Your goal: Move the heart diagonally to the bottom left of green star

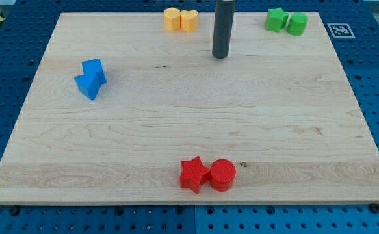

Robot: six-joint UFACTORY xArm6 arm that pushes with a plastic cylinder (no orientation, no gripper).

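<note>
A yellow heart (189,20) sits at the view's top edge of the wooden board, touching a yellow hexagon-like block (172,19) on its left. A green star (276,19) sits at the top right, touching a green cylinder (298,23) on its right. My tip (220,56) is the lower end of a dark rod. It stands below and to the right of the yellow heart, apart from it, and well left of the green star.
Two blue blocks (91,78) lie together at the left. A red star (194,174) and a red cylinder (222,174) touch each other near the bottom edge. The board (176,123) lies on a blue perforated table.
</note>
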